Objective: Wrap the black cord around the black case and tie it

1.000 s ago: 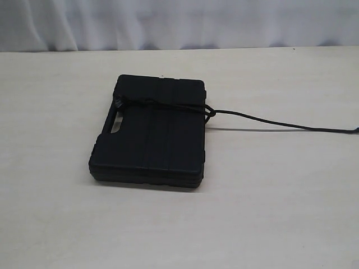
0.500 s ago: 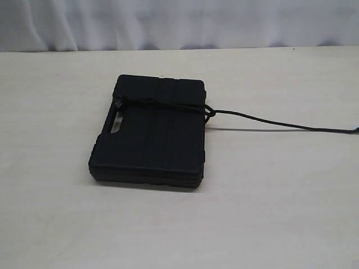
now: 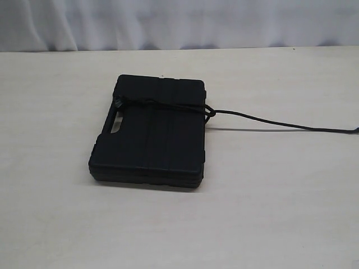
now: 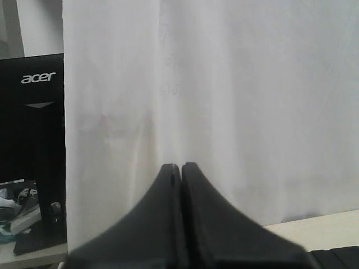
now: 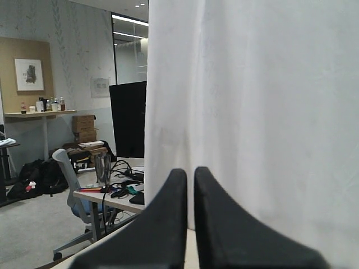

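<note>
The black case [image 3: 148, 134] is seen flat on the worktop [image 3: 269, 213], crossed by the black cord [image 3: 269, 122], seemingly knotted at the case's right edge with its tail laid out toward the right arm's side, while the left tool [image 4: 180, 168] and right tool [image 5: 190, 174] are held closed and empty, clear of the case.

text: "acer", white lower-case brand lettering | on: upper part of a black monitor [image 4: 33, 140] on its stand | place: just beside the white curtain [image 4: 224, 112], at its edge | unreadable: framed picture [image 5: 29, 74] and small wall notice [image 5: 101, 85], well away from the curtain, too small to read
</note>
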